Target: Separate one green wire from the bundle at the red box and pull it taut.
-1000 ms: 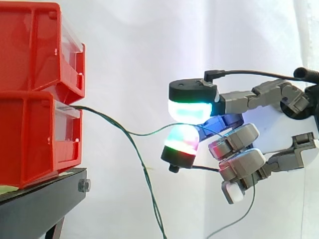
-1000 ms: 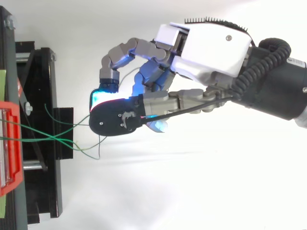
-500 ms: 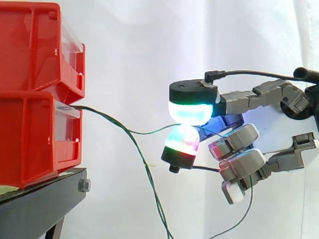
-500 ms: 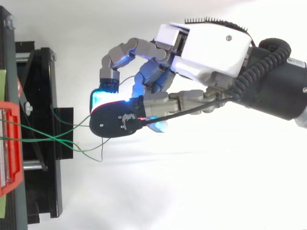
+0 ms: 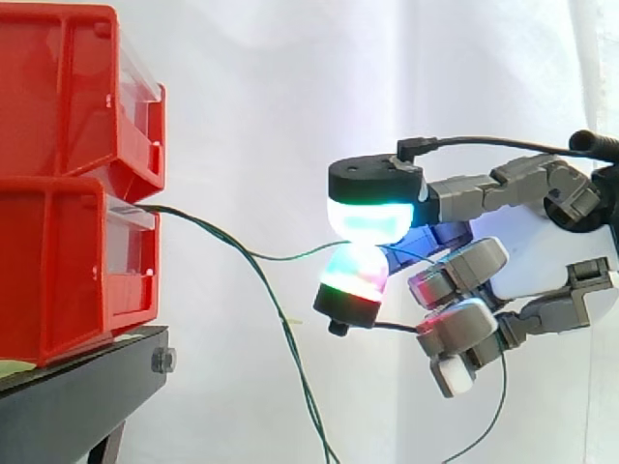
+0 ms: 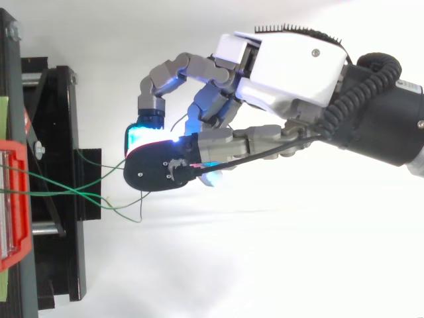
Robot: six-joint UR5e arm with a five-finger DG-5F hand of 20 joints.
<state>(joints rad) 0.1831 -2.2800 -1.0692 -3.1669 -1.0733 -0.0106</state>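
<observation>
A white curtain [image 5: 290,97] is seen behind two stacked red plastic bins [image 5: 68,184], which are carried on a black metal stand [image 5: 77,396] at the left of the side view. To their right, well apart from them, the grey-and-white robot hand [image 6: 285,63] is held level. One thin green wire [image 5: 285,258] is pinched between two glowing pads [image 5: 372,215] — one above, one below — while the other fingers are loosely curled. This wire is led from the lower bin's front in a shallow sag, not quite straight. The remaining green wires [image 5: 287,329] are left hanging from the same opening toward the bottom edge.
</observation>
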